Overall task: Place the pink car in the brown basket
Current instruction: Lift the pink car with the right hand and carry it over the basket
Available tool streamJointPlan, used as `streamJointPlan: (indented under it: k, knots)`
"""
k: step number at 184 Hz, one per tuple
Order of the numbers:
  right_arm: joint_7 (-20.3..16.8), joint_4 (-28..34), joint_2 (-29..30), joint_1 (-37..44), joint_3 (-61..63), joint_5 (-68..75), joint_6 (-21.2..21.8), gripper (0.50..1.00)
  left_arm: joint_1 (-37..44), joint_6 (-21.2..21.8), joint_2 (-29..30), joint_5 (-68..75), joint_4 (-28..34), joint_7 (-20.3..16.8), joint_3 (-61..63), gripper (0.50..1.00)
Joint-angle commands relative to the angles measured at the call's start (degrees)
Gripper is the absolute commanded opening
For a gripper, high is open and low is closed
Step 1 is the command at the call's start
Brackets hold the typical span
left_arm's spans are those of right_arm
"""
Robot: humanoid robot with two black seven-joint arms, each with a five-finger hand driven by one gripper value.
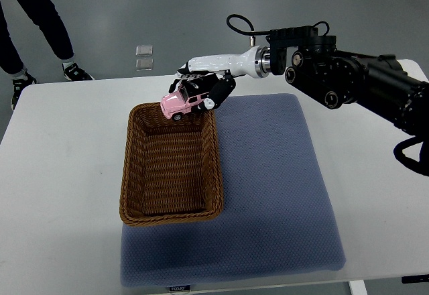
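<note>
Top view
Right hand [204, 84]: brought in from the right edge, fingers curled around the pink car
Pink car [182, 102]: held tilted above the far rim of the basket, nose down to the left
Brown basket [171, 216]: wicker, set on the left part of the blue mat [281, 194]
Table [60, 174]: white, mat laid on it
Person: legs and shoes [77, 72] seen far left on the floor
</note>
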Motion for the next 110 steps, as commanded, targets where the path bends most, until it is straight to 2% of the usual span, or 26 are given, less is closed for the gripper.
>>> streamJointPlan:
  k: [1, 44, 110]
  knots:
    - [-0.35, -0.25, 0.67, -0.22, -1.98, -0.36, -0.46, 0.500, 0.01, 0.00, 0.00, 0.00, 0.00, 0.00, 0.03, 1.000]
    - [-1.14, -0.51, 0.67, -1.89, -5.68, -0.54, -2.39, 0.500, 0.01, 0.00, 0.00, 0.00, 0.00, 0.00, -0.06, 1.000]
    - [-2.28, -1.12, 0.67, -3.29, -4.71, 0.78, -2.39, 0.500, 0.01, 0.00, 0.00, 0.00, 0.00, 0.00, 0.03, 1.000]
